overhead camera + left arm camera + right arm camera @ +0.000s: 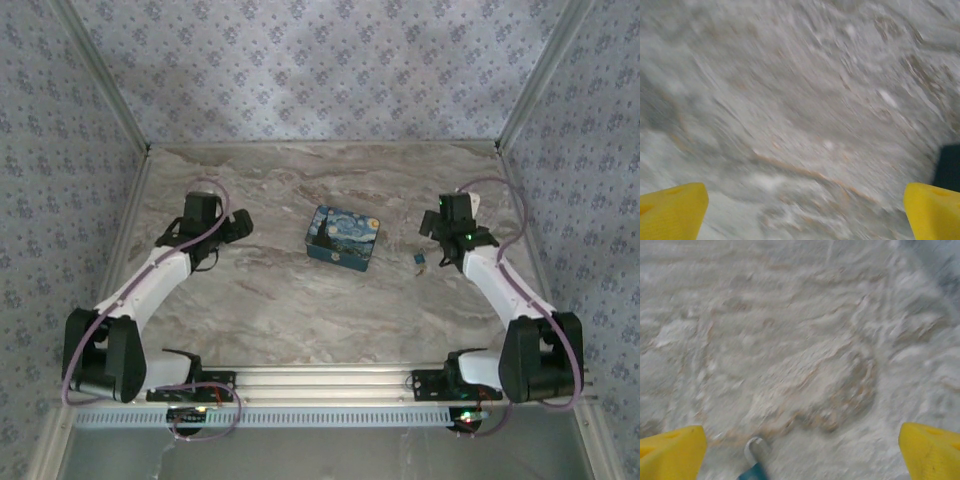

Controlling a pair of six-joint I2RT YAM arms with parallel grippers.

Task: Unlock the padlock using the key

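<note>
- The padlock [421, 262] lies on the marble-patterned tabletop [300, 310], in the right half, roughly midway between the far and near edges.
- It is a small teal piece from above. The right wrist view shows a silvery shackle over a teal body [756, 460] at the bottom of the frame.
- The right tool [437, 243] hovers just beside the padlock, on the side toward the right edge. Its yellow fingers [670, 452] stand wide apart, and the padlock sits between them, closer to the left one (neither finger touches it).
- The left tool [232, 232] is over the left half of the tabletop, well apart from the padlock. Its yellow fingers [672, 210] are also spread wide, with only blurred marble between them.
- A box with a Starry Night print [343, 238] sits near the centre of the tabletop, between the two tools and touching neither.
- A dark shape [947, 167] shows at the right border of the left wrist view (too blurred to name).
</note>
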